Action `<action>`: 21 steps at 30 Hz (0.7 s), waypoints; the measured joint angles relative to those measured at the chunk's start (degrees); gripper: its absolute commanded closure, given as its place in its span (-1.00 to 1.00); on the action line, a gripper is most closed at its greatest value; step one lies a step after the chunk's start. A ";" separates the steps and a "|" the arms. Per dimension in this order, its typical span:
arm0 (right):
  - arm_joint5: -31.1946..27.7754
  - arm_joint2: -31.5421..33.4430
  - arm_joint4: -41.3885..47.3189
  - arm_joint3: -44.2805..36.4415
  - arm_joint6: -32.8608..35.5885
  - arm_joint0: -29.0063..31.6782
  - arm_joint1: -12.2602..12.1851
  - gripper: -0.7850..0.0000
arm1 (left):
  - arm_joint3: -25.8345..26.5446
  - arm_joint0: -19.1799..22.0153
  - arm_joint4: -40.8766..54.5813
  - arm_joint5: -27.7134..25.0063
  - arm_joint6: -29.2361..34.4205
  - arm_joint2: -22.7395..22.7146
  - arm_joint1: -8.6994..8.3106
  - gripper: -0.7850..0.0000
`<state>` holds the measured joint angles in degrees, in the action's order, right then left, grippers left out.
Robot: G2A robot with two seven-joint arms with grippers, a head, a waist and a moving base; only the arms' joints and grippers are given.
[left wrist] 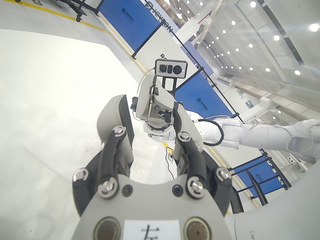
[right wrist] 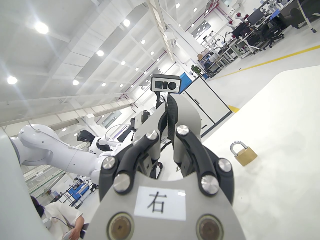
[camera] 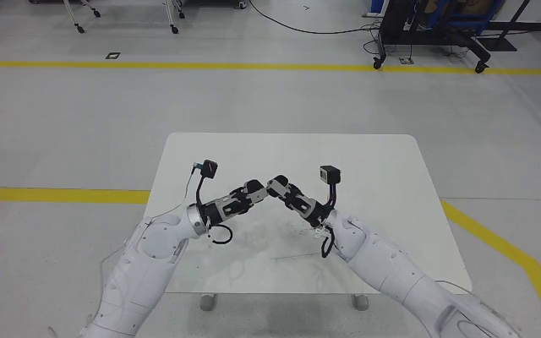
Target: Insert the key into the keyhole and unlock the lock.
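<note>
A brass padlock with a silver shackle lies on the white table, off to the side of my right gripper. That gripper's fingers are pressed together, and I cannot make out a key between them. Both grippers meet tip to tip above the middle of the table, the left gripper facing the right gripper. My left gripper is partly open, its fingers closing. The right gripper's tip shows just beyond the gap, with its wrist camera above.
The tabletop around the padlock is bare white. Yellow floor lines run beyond the table's far edge. Blue fence panels stand past the table.
</note>
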<state>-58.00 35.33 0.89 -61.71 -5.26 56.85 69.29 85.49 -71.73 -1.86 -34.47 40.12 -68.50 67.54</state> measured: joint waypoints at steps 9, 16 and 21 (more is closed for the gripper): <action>0.00 2.15 0.53 0.19 2.68 0.85 0.81 1.00 | -0.11 0.29 -0.81 0.30 -0.50 0.65 -0.14 1.00; 0.00 3.59 0.85 0.38 4.80 1.45 1.36 1.00 | -0.42 0.42 -0.34 0.39 -1.67 0.50 -0.25 1.00; 0.00 4.46 1.41 0.73 6.62 1.75 1.76 1.00 | -0.47 0.27 0.36 0.19 -2.67 0.14 -0.36 1.00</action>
<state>-58.00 39.79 2.30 -60.98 1.36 58.60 71.06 85.02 -71.47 -1.51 -34.28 37.45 -68.36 67.18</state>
